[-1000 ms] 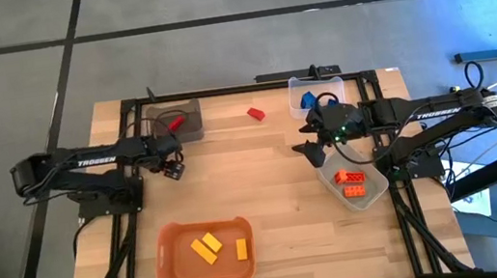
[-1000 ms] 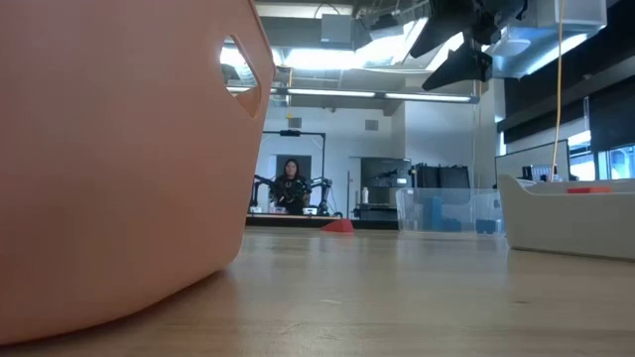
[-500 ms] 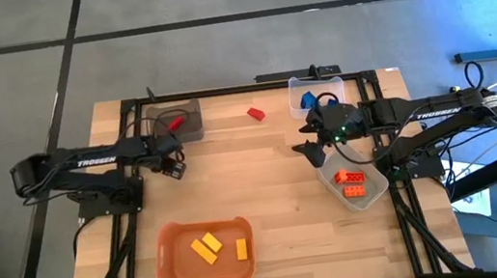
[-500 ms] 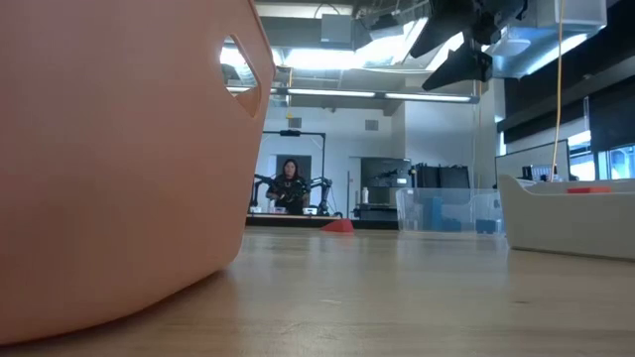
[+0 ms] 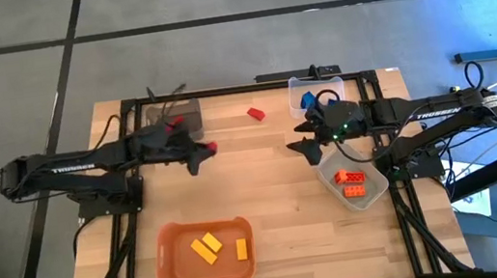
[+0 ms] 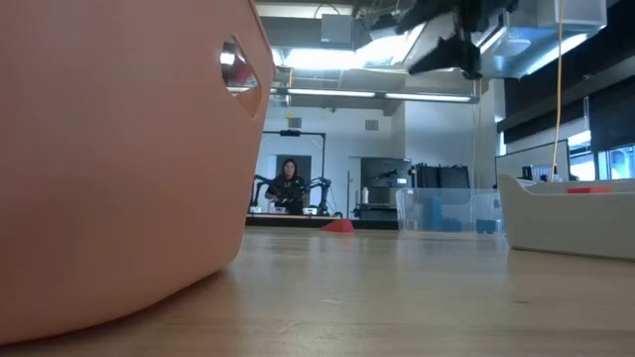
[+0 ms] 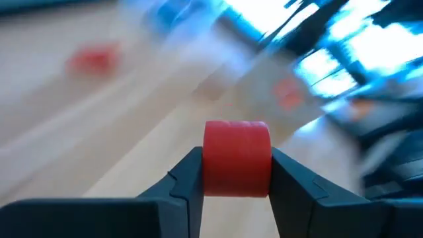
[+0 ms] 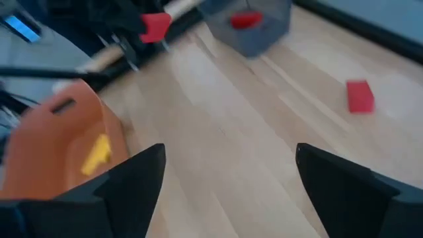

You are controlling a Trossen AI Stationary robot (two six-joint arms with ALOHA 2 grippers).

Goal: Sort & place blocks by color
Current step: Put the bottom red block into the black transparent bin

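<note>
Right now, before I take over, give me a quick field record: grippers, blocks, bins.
left gripper: shut on a red block, above the table
right gripper: open, empty, beside the orange-block bin
loose red block: on the table
dark bin: one red block inside
orange bin: yellow blocks
clear bin: blue blocks

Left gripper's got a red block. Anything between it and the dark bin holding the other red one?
Nothing visible. The left gripper holds the red block above bare table, just beside the dark bin. The loose red block lies off toward the other side.
</note>
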